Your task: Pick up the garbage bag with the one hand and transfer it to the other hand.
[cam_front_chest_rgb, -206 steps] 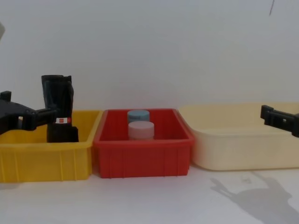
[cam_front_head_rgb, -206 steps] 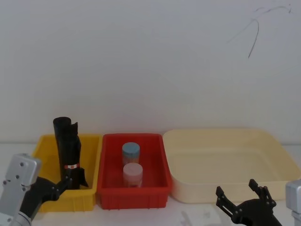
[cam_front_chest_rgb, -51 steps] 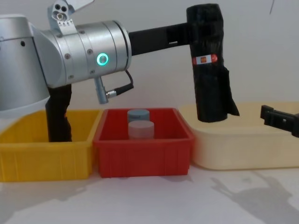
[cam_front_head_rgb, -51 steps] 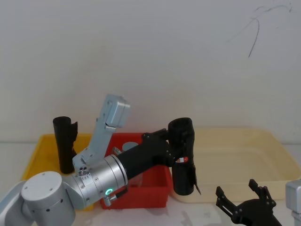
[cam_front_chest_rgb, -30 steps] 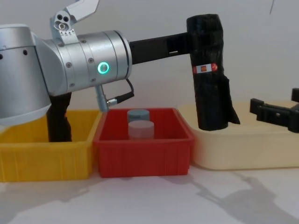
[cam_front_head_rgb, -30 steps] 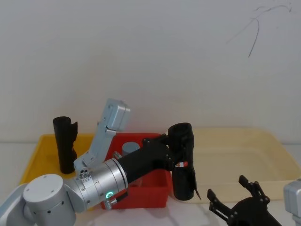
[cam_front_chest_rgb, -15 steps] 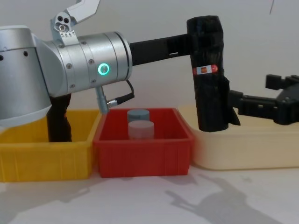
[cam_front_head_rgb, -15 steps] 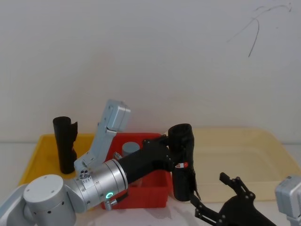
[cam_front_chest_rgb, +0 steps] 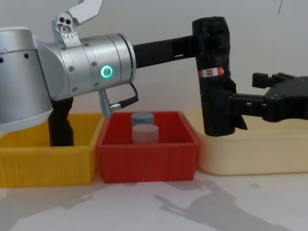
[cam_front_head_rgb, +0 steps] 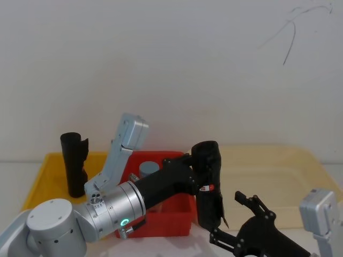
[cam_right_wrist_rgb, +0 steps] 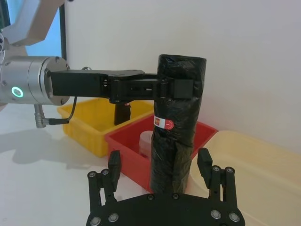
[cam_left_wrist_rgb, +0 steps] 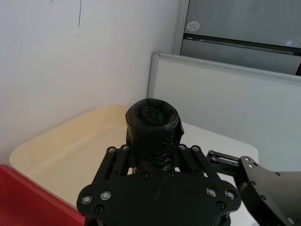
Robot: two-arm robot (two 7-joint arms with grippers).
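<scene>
Two grippers meet at the garbage bag (cam_front_chest_rgb: 214, 82), which hangs upright in the air just right of the red bin (cam_front_chest_rgb: 147, 159). The left gripper (cam_front_chest_rgb: 206, 45), on a silver wrist with a green ring, reaches level across above the red bin and is clenched on the bag's upper part, above the red-and-white label (cam_front_chest_rgb: 210, 72). The right gripper (cam_front_chest_rgb: 245, 94) comes in from farther right, fingers spread either side of the bag's lower half.

The white surface (cam_front_chest_rgb: 144, 207) carries a yellow bin (cam_front_chest_rgb: 43, 163) left of the red bin, holding a second black roll (cam_front_head_rgb: 73, 163), and a cream tub (cam_front_chest_rgb: 250, 154) on its right. Two capped jars (cam_front_chest_rgb: 144, 127) stand inside the red bin. A white wall rises behind.

The right wrist view shows clear gaps between its fingers (cam_right_wrist_rgb: 114, 165) and the bag. The left wrist view adds a white partition (cam_left_wrist_rgb: 221, 103) and a grey cabinet (cam_left_wrist_rgb: 244, 28).
</scene>
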